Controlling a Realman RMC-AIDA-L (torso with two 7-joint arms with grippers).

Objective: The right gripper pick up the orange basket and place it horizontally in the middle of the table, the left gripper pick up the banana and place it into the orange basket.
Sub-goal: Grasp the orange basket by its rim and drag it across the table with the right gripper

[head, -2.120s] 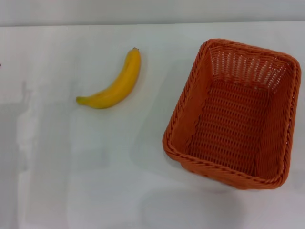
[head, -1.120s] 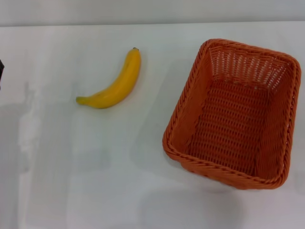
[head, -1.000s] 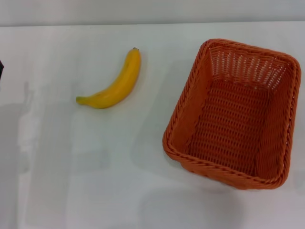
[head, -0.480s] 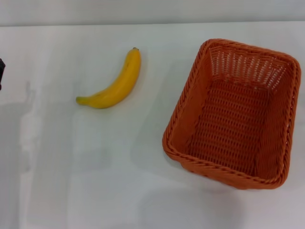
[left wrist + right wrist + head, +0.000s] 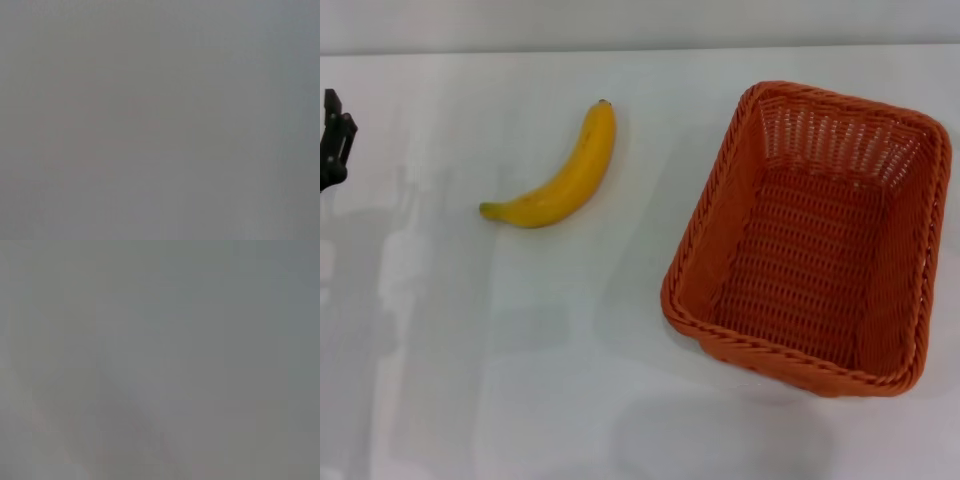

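Observation:
The orange basket (image 5: 810,240) stands upright and empty on the right side of the white table (image 5: 520,380), its long sides running from near to far, slightly skewed. A yellow banana (image 5: 560,175) lies left of it on the table, curved, dark tip toward the far side, stem end toward the left. My left gripper (image 5: 332,140) shows as a black claw at the far left edge of the head view, well left of the banana and apart from it. The right gripper is out of view. Both wrist views give only flat grey.
The table's far edge (image 5: 640,48) runs along the top of the head view, with a pale wall behind it. A bare stretch of tabletop separates the banana from the basket.
The left gripper has come further into the head view from the left edge, toward the banana. Banana and basket have not moved.

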